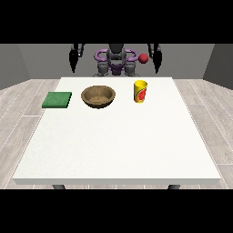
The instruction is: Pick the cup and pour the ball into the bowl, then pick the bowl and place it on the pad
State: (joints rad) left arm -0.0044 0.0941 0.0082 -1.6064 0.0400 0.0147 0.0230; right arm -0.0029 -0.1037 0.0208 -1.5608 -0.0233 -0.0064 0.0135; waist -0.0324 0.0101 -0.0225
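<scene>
Nothing had been grasped at this moment: the task stood at its very first step, picking up the cup. The yellow cup [140, 91] stood upright on the white surface [116, 145], right of centre at the far side. The wooden bowl [98, 97] sat just to its left as viewed, apart from it, and the green pad [57, 100] lay further left, near the surface's edge. A red ball [144, 58] showed above and behind the cup, not inside it, near the robot's torso.

Both robot hands hung back behind the far edge, the one at the view's right [157, 57] and the one at the view's left [73, 59]; each held nothing, with fingers pointing straight down.

The next move likely called for the robot hand at the view's right to reach forward and down to the cup's side.
</scene>
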